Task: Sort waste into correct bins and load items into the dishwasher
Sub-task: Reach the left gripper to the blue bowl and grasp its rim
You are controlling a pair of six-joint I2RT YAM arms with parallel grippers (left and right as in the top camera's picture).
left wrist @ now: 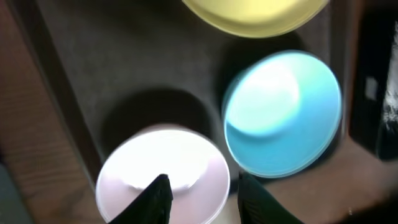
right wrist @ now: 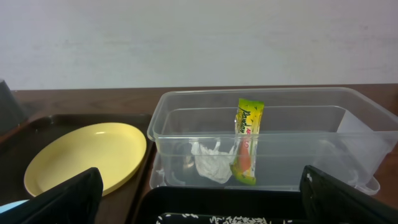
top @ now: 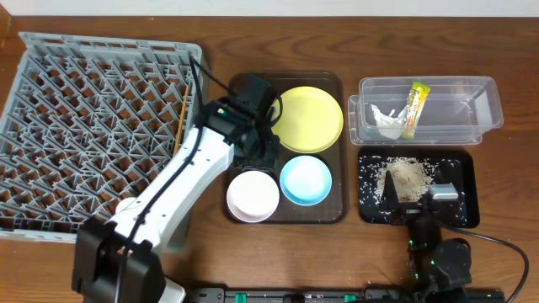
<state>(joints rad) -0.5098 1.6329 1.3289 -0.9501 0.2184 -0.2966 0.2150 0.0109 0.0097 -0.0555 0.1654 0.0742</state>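
Tray (left wrist: 124, 62), white bowl (left wrist: 180, 162) seemingly below left gripper (left wrist: 204, 186)

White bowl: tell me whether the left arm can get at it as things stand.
Probably yes. The left arm's fingers hover parted right above the white bowl, at its rim, with nothing between; the light blue bowl sits beside it, not in the way.

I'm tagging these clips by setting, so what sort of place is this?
Probably a lab tabletop staged for dish clearing, not a real kitchen: a grey dish rack lies on a wooden table, a clear tub holds a snack wrapper, and a plain white wall stands behind.
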